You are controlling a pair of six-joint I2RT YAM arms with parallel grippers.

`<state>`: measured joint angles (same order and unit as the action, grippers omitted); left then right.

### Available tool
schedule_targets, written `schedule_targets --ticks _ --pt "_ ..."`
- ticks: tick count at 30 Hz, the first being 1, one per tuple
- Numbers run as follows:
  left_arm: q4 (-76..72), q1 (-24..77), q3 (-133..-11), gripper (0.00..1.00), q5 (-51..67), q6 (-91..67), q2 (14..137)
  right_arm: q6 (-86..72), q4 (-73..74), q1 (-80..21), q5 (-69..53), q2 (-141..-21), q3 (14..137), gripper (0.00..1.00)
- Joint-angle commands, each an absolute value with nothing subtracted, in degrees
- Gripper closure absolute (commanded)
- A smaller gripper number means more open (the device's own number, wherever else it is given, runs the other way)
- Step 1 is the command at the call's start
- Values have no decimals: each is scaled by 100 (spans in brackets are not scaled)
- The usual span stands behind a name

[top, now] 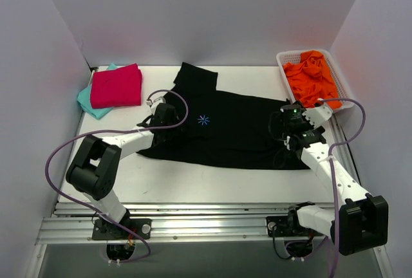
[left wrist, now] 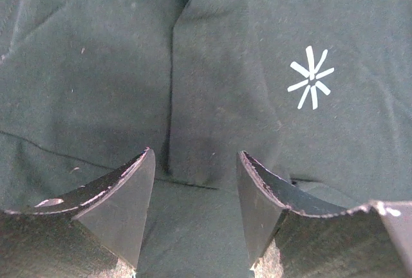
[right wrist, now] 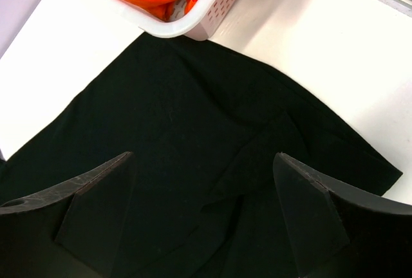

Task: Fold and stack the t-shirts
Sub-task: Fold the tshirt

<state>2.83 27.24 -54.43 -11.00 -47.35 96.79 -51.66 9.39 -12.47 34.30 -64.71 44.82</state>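
Note:
A large black t-shirt (top: pixel 232 130) with a tiny light-blue asterisk mark (top: pixel 203 120) lies spread across the middle of the table. My left gripper (top: pixel 164 116) is open just above its left part; in the left wrist view (left wrist: pixel 193 181) the cloth (left wrist: pixel 212 98) lies between the fingers. My right gripper (top: pixel 290 130) is open over the shirt's right end, with folds of the cloth (right wrist: pixel 193 117) beneath it in the right wrist view (right wrist: pixel 203 194). A folded magenta-pink t-shirt (top: pixel 116 85) lies on a teal one (top: pixel 89 103) at the back left.
A white basket (top: pixel 286 75) holding orange cloth (top: pixel 313 78) stands at the back right, touching the shirt's right end; it also shows in the right wrist view (right wrist: pixel 193 24). Grey walls close in the table on three sides.

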Motion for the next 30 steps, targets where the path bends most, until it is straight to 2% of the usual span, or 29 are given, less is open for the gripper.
schedule_targets --ticks 1,19,30 --pt "97 2760 -5353 38 -993 -4825 9694 -5089 879 -1283 3612 -6565 4526 17" --pt "-369 2769 -5467 40 -949 -4843 10186 -5098 791 -1283 3577 -6829 4482 17" --pt "-387 2769 -5511 62 -958 -4843 10116 -5089 756 -1283 3551 -6873 4447 18"
